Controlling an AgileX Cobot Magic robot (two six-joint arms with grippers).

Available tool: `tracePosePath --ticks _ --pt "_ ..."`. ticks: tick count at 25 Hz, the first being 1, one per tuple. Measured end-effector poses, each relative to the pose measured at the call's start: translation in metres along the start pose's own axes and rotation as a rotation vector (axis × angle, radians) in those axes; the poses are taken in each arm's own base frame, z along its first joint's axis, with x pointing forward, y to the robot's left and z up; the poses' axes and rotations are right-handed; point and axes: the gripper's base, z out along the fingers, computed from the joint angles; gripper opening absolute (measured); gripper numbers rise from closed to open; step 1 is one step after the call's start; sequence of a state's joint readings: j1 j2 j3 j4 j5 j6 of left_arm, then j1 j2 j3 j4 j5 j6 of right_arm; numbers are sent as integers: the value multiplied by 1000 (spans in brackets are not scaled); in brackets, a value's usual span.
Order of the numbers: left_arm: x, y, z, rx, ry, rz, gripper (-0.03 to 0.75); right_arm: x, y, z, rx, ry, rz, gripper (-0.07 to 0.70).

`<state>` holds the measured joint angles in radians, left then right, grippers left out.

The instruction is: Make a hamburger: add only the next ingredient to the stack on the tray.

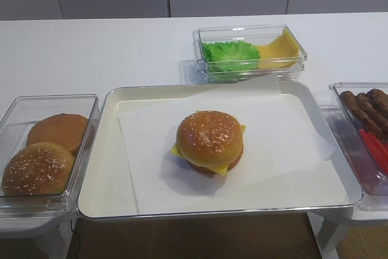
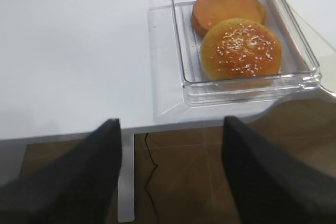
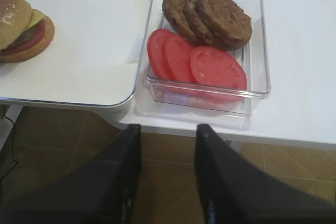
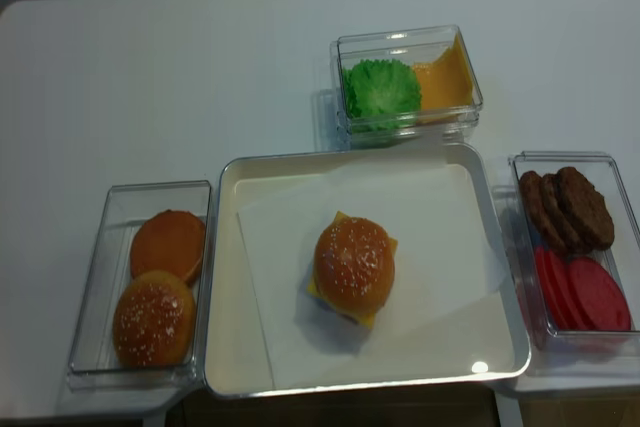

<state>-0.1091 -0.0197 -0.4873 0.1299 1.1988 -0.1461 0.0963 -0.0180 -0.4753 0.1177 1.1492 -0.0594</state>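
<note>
Already, in the high view, a sesame top bun (image 1: pixel 209 137) caps the stack on the tray (image 1: pixel 109 150). Right wrist view: right gripper (image 3: pixel 167 145) parted, empty. Left wrist view: left gripper (image 2: pixel 172 150) spread wide, empty; best kept clear.

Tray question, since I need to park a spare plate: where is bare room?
On the tray, white paper lies free right of the hamburger. Bare tabletop stretches behind the bun tub, left of the lettuce tub. The patty tub crowds the right edge.
</note>
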Motion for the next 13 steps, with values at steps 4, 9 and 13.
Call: tracePosePath --ticks 4,9,13 --pt "0 0 0 0 0 11 449 0 0 0 0 0 0 260" --pt "0 0 0 0 -2 13 447 0 0 0 0 0 0 260" --pt "-1 0 0 1 -6 13 447 0 0 0 0 0 0 260"
